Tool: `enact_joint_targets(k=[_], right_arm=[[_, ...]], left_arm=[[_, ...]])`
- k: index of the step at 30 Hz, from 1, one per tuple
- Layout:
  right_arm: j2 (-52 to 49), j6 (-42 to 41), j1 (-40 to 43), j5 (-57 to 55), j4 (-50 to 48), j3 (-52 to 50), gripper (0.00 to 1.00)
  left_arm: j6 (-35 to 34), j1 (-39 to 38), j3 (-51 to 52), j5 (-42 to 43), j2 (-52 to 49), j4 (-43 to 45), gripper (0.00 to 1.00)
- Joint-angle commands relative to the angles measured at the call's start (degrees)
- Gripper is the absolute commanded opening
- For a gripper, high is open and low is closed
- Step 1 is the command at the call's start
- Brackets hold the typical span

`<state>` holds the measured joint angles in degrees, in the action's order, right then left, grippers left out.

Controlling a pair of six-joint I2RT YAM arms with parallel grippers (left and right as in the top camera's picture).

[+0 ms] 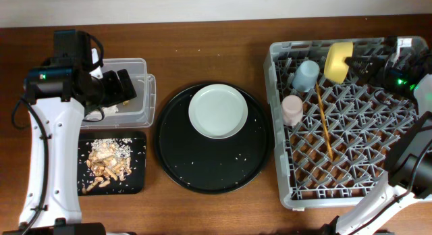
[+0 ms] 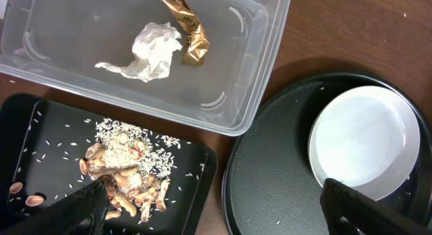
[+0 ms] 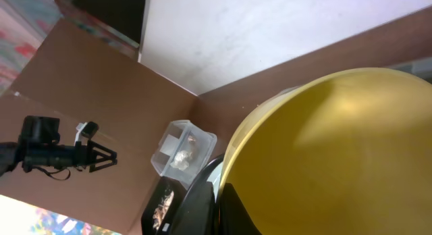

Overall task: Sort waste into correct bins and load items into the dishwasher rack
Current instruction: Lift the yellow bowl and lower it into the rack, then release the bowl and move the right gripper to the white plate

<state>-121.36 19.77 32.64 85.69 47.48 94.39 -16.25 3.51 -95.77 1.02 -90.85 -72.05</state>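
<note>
My right gripper (image 1: pixel 358 63) is shut on the yellow bowl (image 1: pixel 337 61), which stands on edge at the back of the grey dishwasher rack (image 1: pixel 351 161). The bowl (image 3: pixel 337 147) fills the right wrist view around the gripper (image 3: pixel 229 208). The light blue cup (image 1: pixel 306 75), pink cup (image 1: pixel 292 109) and chopsticks (image 1: pixel 324 123) are in the rack. My left gripper (image 1: pixel 125 86) (image 2: pixel 212 194) is open and empty above the clear tub (image 2: pixel 263 66), which holds the white tissue (image 2: pixel 152 53) and brown-gold wrapper (image 2: pixel 189 29). Food scraps (image 2: pixel 125 174) lie in the flat black tray (image 2: pixel 196 188). The plate (image 1: pixel 217 111) is unheld.
The plate sits on a large round black tray (image 1: pixel 202 167) in the middle of the table, with scattered white crumbs on it. The rack takes up the right side. The tub and black tray sit close together at the left.
</note>
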Motion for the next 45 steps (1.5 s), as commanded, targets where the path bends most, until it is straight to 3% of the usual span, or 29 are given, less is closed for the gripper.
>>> enact_joint_targets(k=[1, 10, 17, 27, 34, 38, 45], right_arm=[[0.1, 0.8, 0.3, -7.2, 1.9, 0.3, 0.04], [0.1, -0.7, 3.4, -11.9, 5.1, 0.0, 0.04], [0.1, -0.7, 7.4, -12.7, 13.6, 0.0, 0.04], [0.5, -0.5, 11.3, -25.1, 24.5, 0.0, 0.04], [9.5, -5.1, 10.6, -31.2, 24.2, 1.5, 0.04], [19.9, -10.0, 4.6, -41.3, 21.9, 1.6, 0.04], [32.2, -22.2, -24.3, -74.4, 21.3, 1.5, 0.08]], left_arm=[[0.0, -0.1, 0.0, -0.4, 0.5, -0.1, 1.00], [0.0, -0.1, 0.0, -0.4, 0.5, -0.1, 1.00], [0.0, -0.1, 0.0, -0.4, 0.5, -0.1, 1.00], [0.0, -0.1, 0.0, -0.4, 0.5, -0.1, 1.00], [0.0, -0.1, 0.0, -0.4, 0.5, -0.1, 1.00], [0.0, -0.1, 0.0, -0.4, 0.5, -0.1, 1.00], [0.0, -0.1, 0.0, -0.4, 0.5, -0.1, 1.00]])
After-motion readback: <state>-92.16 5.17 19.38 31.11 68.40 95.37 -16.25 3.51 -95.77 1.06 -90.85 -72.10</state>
